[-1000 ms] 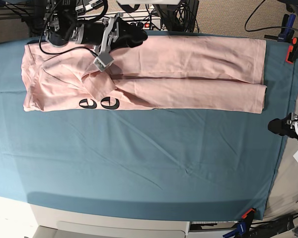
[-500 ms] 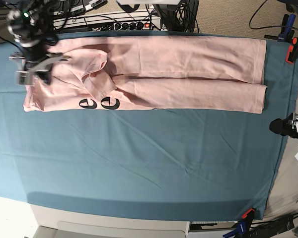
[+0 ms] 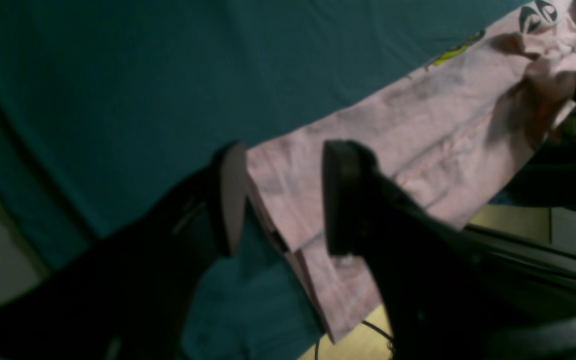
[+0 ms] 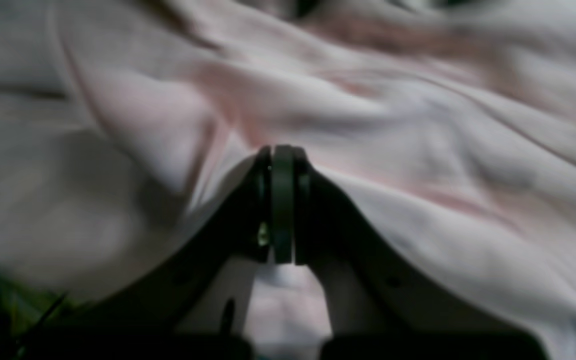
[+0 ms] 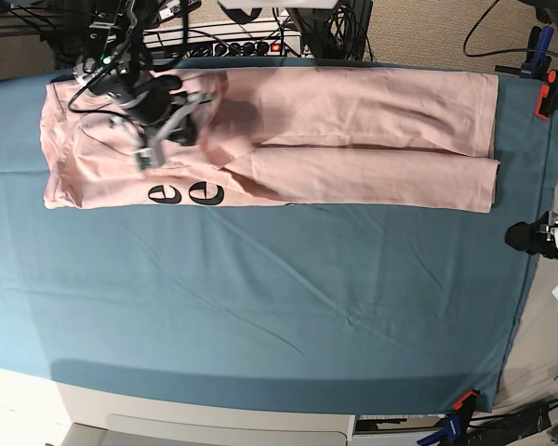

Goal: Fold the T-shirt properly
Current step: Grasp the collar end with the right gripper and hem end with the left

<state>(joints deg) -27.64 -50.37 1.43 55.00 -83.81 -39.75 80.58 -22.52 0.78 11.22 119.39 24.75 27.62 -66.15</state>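
Observation:
The pale pink T-shirt [image 5: 353, 139] lies folded into a long band along the far edge of the teal table cloth [image 5: 260, 307], with black print marks [image 5: 186, 194] at its front left. My right gripper [image 5: 151, 149] hovers over the shirt's left part. In the right wrist view it [image 4: 283, 200] is shut, with rumpled pink cloth [image 4: 418, 150] close behind it and no cloth showing between the fingers. My left gripper [image 5: 519, 238] is over the table's right edge. In the left wrist view it [image 3: 285, 200] is open and empty, with the shirt's end [image 3: 393, 130] beyond it.
Orange clamps hold the cloth at the far right [image 5: 551, 93] and the front right [image 5: 463, 401]. A power strip and cables [image 5: 232, 42] lie behind the far edge. The wide teal cloth spreads in front of the shirt.
My right arm swung from the shirt's far left edge back to the right, over the shirt near the print. The folded flap there has shifted. My left arm stayed still.

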